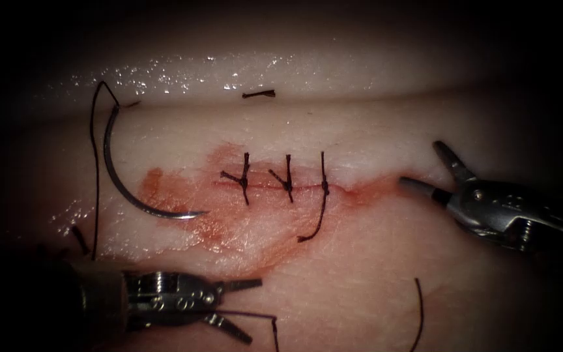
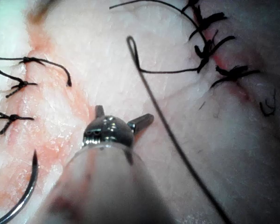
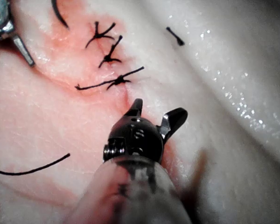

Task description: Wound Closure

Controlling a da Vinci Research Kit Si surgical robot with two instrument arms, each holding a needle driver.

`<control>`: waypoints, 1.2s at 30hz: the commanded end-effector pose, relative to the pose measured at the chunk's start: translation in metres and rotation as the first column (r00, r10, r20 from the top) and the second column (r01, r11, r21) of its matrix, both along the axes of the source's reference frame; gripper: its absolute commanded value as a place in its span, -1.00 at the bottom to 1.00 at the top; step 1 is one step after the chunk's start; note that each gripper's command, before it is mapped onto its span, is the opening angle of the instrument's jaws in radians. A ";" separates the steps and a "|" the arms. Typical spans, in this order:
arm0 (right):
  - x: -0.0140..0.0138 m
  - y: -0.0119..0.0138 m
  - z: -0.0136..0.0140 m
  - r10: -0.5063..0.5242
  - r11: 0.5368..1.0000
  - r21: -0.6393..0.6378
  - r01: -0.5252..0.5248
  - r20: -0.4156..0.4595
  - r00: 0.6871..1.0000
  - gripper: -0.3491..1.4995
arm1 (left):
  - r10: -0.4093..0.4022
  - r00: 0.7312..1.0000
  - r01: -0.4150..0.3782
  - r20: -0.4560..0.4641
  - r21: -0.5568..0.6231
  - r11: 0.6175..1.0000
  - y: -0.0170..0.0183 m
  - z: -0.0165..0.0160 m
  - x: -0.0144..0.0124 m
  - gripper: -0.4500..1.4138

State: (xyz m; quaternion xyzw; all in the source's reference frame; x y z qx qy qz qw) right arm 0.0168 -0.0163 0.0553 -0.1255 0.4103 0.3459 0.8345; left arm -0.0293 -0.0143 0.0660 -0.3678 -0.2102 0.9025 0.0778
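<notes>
Tissue (image 1: 373, 287) is lying stitched along its cut (image 1: 307, 187); the needle (image 1: 122, 182) is resting loose at nine o'clock, thread (image 1: 94, 189) trailing. Left tool (image 1: 249, 309) and right tool (image 1: 425, 171) are gaping, holding nothing.

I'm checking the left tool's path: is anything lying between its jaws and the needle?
Nothing visible. The left tool, jaws open and empty, has bare tissue between it and the needle, which lies free left of the cut. The right tool is open, empty.

no readable text, labels or numbers anywhere — none at all.
</notes>
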 end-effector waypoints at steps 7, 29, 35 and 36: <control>0.0013 0.0000 0.0004 -0.019 1.000 -0.014 0.019 0.002 1.000 0.94 | -0.069 0.997 0.070 0.027 -0.043 0.997 0.0038 -0.0019 0.0000 0.41; 0.0019 -0.0014 -0.0002 -0.022 1.000 -0.017 0.022 -0.007 1.000 0.91 | -0.256 0.967 0.256 0.007 -0.078 0.964 0.0059 0.0045 -0.0062 -0.10; 0.0020 -0.0016 -0.0003 -0.022 1.000 -0.017 0.022 -0.007 1.000 0.91 | -0.294 0.956 0.292 -0.013 -0.060 0.954 0.0061 0.0064 -0.0076 -0.06; 0.0020 -0.0016 -0.0003 -0.021 1.000 -0.017 0.021 -0.007 1.000 0.91 | -0.294 0.956 0.293 -0.011 -0.053 0.955 0.0059 0.0066 -0.0078 -0.06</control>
